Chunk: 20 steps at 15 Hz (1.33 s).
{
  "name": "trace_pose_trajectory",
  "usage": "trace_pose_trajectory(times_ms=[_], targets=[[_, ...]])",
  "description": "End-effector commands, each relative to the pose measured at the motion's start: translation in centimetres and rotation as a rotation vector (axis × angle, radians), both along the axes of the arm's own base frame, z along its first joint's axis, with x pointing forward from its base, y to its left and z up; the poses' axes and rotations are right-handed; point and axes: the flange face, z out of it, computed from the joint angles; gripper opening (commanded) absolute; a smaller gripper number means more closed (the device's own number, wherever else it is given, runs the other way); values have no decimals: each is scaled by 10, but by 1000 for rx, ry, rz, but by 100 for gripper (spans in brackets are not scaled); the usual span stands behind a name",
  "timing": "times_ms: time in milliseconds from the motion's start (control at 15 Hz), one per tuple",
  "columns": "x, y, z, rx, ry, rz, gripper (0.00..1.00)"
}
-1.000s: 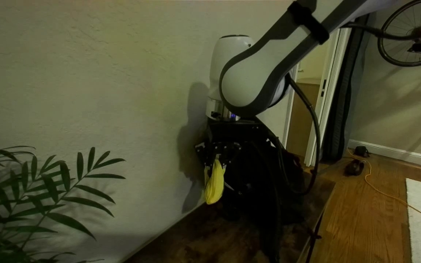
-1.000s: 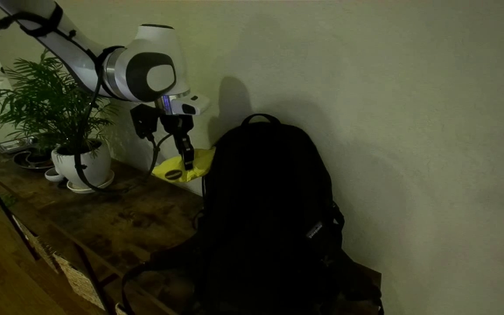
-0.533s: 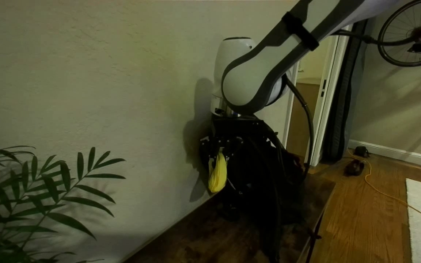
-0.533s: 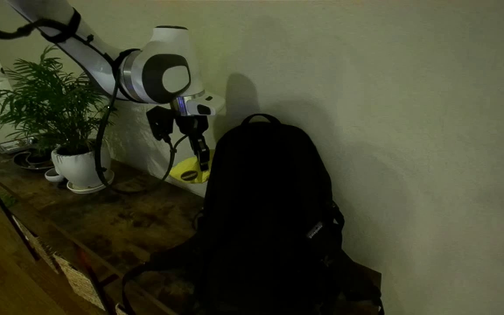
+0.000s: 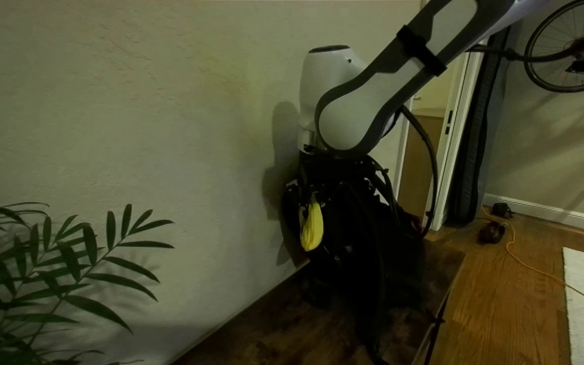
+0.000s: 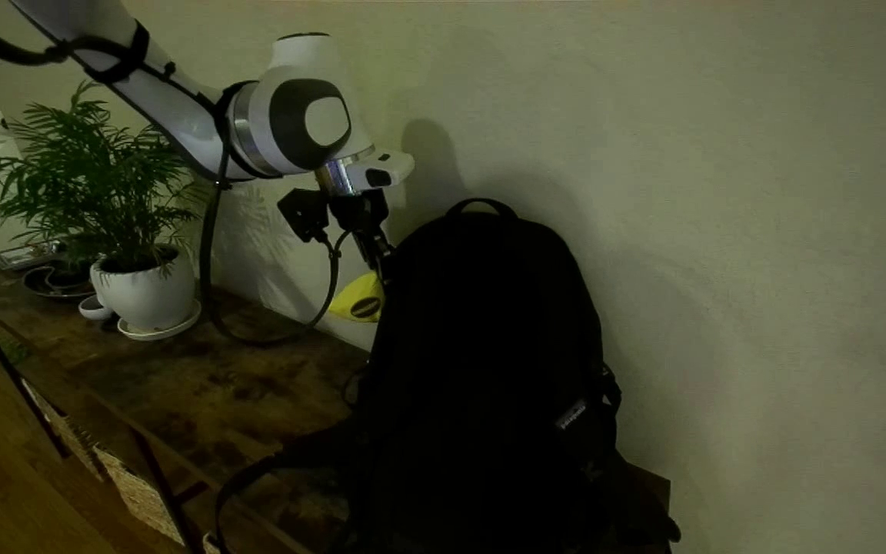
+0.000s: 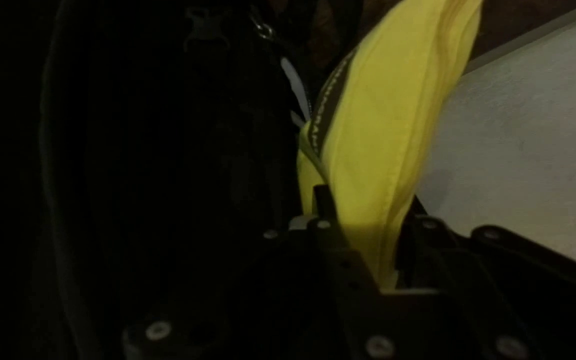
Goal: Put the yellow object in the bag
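One bright yellow object point(image 7: 393, 115), and you have it: your gripper point(image 7: 369, 205) is pinching the soft-looking thing, a jaw on either side of its narrow end. Look at it in the wrist view! Plump through the middle, drawn in where you hold it, with seams running lengthwise and layered folds down the right. On the left sits a dark patch point(image 7: 332, 100) with pale lettering, slanted away so that you can't read all of it, and the far tip runs out of frame. In an exterior view you see it hang like a slim teardrop, leaning slightly, creased from top to bottom, vivid against all that black, near the pale wall point(image 5: 170, 126). In an exterior view the black bag point(image 6: 481, 369), standing on the dark brown table point(image 6: 204, 392), hides part of it from you; one rounded yellow end juts past the bag's edge, the patch showing there as a dark oval. You've got it up beside the bag, above the table; whether object and bag touch, you can't tell.
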Motion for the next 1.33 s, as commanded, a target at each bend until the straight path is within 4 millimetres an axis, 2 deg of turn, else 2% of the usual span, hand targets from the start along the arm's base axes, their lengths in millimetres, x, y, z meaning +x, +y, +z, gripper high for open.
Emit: trace_pose_trajectory(times_ms=[0, 333, 600, 1000, 1267], targets=[[6, 6, 15, -121, -39, 45, 6], [9, 32, 11, -298, -7, 205, 6], [9, 41, -10, -446, 42, 301, 6], [16, 38, -27, -614, 32, 365, 6], [17, 28, -52, -733, 13, 382, 6]])
